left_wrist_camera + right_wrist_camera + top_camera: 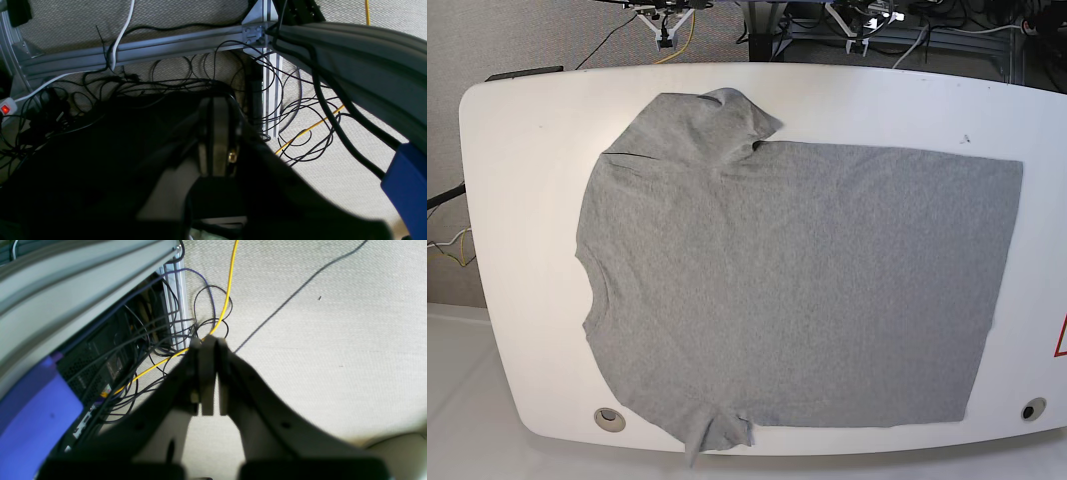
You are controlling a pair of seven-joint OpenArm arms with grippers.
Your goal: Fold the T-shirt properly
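Grey hem of the T-shirt sits at the right in the base cam, one garment spread flat across most of the white table, collar toward that view's left, one sleeve bunched at the near edge and the other crumpled at the far edge. Beyond the table's far rim, both arms hang off the work surface, aimed at the carpet and cable tangle. Left gripper is clenched on nothing, fingers pressed together above black leads; right gripper likewise clamped empty, a yellow cable running behind it. Count: 1 shirt, 1 table, 2 grippers, none touching fabric. Folding hasn't started, by the look of it. Best approach, prob.: open both pincers, smooth the two rumpled sleeves first, then pinch matching edges w/ both arms so the fold lands square, no drag.
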